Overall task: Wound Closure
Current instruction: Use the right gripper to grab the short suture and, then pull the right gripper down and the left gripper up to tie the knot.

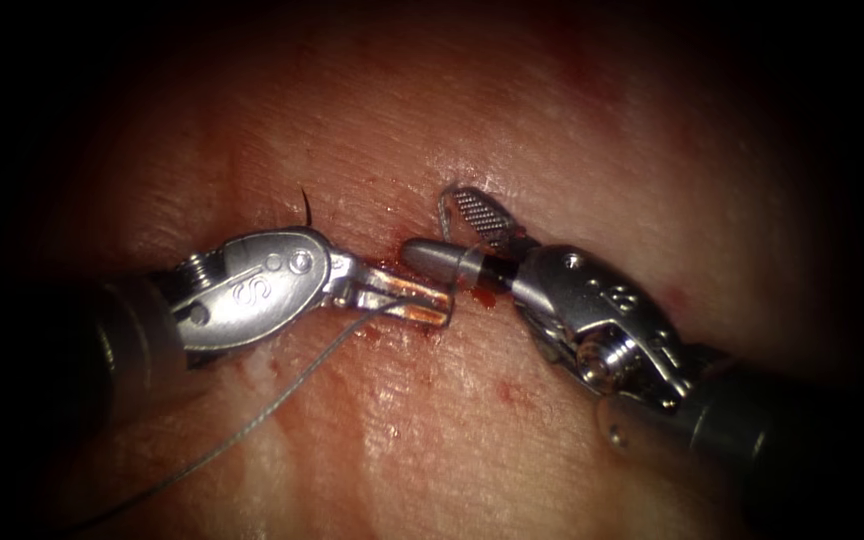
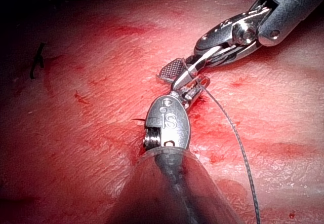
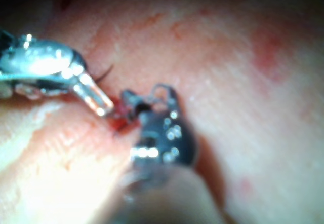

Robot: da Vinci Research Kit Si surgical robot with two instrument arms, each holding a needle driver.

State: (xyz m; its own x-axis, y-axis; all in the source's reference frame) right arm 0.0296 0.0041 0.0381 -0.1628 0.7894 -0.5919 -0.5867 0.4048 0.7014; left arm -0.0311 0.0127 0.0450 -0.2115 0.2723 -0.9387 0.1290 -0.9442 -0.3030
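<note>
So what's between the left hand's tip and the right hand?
The cut, wet with red fluid, in the endoscope view. Left hand grips the thread; right hand is open, empty, the needle's tip showing by the left hand.

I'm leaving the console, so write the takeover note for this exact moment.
Left claw: shut, apparently on the thread, which trails to the lower left.
Right claw: open, holding nothing, over the cut.
Needle: dark tip beside the left claw; whether it sits in the tissue is unclear.
Left: closure unfinished.
</note>
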